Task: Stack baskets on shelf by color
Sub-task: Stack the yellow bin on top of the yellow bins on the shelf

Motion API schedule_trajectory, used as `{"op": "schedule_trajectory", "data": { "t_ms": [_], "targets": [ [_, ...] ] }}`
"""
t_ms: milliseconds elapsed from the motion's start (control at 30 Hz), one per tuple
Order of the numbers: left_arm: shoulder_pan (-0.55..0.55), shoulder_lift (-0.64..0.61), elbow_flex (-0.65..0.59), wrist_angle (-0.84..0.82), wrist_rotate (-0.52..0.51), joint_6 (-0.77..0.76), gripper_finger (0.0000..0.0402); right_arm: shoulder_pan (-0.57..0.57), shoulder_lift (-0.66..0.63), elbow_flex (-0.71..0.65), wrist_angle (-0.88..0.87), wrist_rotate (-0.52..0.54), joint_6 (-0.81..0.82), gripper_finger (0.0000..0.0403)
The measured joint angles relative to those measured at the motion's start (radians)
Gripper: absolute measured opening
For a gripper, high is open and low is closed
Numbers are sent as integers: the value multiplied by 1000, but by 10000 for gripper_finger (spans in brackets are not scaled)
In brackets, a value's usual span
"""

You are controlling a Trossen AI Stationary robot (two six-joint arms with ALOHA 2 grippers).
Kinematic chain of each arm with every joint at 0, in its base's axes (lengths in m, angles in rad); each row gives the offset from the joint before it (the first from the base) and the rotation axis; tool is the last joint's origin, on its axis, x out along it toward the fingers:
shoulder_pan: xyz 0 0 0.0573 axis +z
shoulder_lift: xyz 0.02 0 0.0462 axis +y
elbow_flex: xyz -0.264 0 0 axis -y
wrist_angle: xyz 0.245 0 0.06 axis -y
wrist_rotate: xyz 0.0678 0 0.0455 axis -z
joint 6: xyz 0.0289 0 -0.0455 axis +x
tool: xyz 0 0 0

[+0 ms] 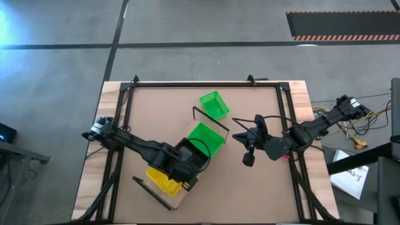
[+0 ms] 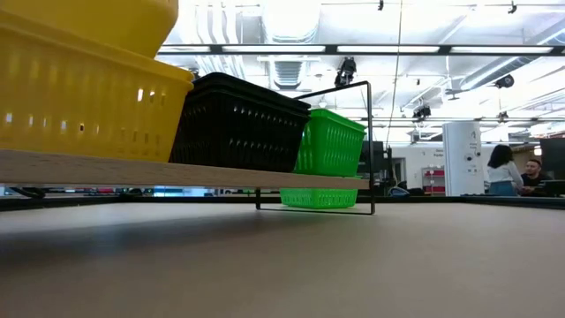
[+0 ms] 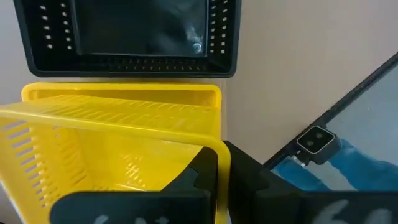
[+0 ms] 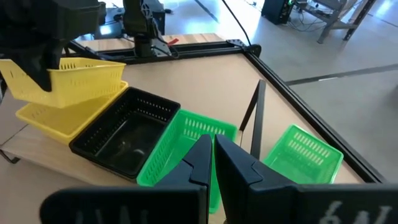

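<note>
So our left gripper (image 3: 222, 163) has its fingers pinched on the rim of a yellow basket (image 4: 71, 78), holding it tilted just above another yellow basket (image 4: 62, 118) sitting at one end of the shelf (image 2: 132, 170). Next along the board we've got a black basket (image 4: 124, 138), then a green basket (image 4: 186, 146). Our right gripper (image 4: 211, 155) hovers beside the shelf, fingers pressed together with nothing between them. A loose green basket (image 1: 214, 105) lies on the tabletop (image 1: 262, 187).

no legible txt, labels, brands or nos. anywhere
</note>
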State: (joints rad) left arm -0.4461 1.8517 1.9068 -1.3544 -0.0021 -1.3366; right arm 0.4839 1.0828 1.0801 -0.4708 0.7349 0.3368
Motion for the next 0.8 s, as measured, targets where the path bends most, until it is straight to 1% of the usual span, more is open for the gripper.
{"op": "schedule_trajectory", "data": {
  "t_ms": [200,300,633,700,800],
  "targets": [
    [0,40,-1,-36,3,7,0,0,0,-6,-6,0,0,12],
    [0,68,-2,-44,21,15,0,0,0,-6,-6,0,0,12],
    [0,141,-2,-1,57,11,0,0,0,-6,-15,0,2,12],
    [0,146,-2,2,65,10,7,0,0,-6,-15,0,3,12],
    [0,151,-2,2,71,10,34,0,0,-6,-15,0,3,12]
  ]
}}
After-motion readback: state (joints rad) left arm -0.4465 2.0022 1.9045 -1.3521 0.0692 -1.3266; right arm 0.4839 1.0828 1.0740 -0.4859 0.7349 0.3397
